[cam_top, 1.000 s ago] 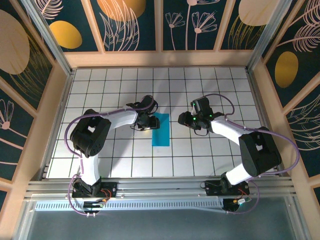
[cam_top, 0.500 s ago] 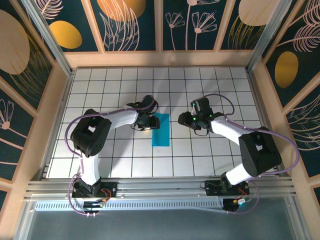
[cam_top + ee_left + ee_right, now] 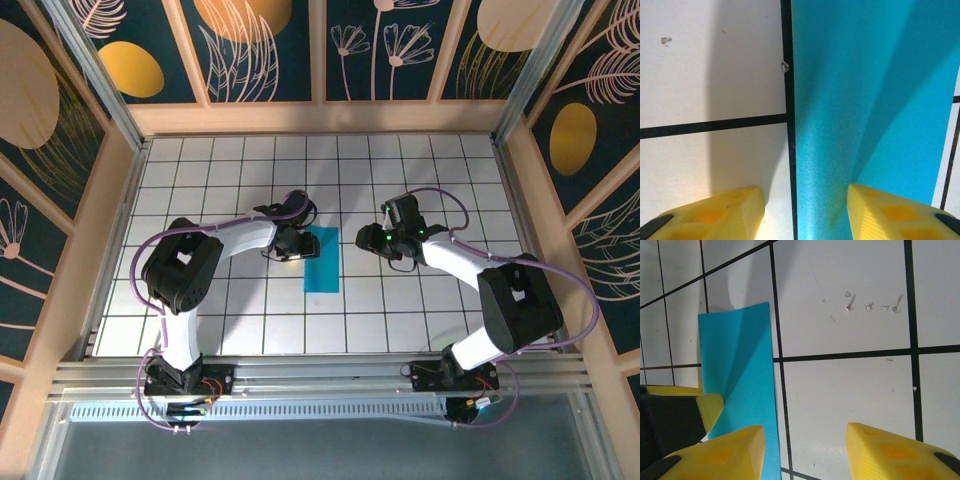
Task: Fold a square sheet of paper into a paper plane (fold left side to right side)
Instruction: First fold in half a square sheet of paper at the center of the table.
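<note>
Jaws half open and empty: left gripper (image 3: 298, 248) straddles the 9 o'clock edge of the folded cyan-blue paper sheet (image 3: 323, 262), its long axis 12-to-6; right gripper (image 3: 378, 240) stands apart at 3 o'clock.

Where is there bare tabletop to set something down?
Bare tiles: the far rows along the back wall; the near rows between the folded sheet of paper and the mounting rail; the table's left and right margins. Crowded: mid-table, where the left hand straddles the paper's left edge and the right hand hovers to its right.
</note>
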You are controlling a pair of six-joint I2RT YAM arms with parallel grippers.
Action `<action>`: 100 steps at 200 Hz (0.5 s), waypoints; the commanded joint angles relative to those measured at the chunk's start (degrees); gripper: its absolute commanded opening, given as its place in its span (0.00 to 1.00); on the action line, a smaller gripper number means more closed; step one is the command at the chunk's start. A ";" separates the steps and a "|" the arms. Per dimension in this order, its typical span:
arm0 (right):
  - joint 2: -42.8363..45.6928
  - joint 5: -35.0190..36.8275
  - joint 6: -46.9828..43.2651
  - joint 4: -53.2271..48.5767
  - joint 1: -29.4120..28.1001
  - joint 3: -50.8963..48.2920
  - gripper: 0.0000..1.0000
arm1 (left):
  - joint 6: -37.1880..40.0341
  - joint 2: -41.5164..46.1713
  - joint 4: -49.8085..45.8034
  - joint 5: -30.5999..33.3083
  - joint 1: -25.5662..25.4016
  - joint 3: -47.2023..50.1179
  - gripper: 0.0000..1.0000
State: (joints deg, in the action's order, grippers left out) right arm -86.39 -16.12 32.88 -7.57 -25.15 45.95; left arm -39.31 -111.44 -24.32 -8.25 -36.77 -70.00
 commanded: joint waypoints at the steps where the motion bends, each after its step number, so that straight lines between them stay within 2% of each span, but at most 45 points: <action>1: 0.96 -0.14 -0.90 0.09 0.45 -0.78 0.48 | -1.12 -6.86 1.20 -1.87 -1.35 2.32 0.50; 100: -1.12 -3.46 0.03 2.52 -0.80 -0.95 0.47 | -1.47 -6.91 1.26 -1.73 -1.35 2.43 0.49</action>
State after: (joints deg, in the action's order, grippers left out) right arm -86.41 -17.32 32.93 -7.35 -25.21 45.95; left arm -39.57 -111.48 -24.32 -8.23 -36.77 -70.00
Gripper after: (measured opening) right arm 0.475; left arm 0.494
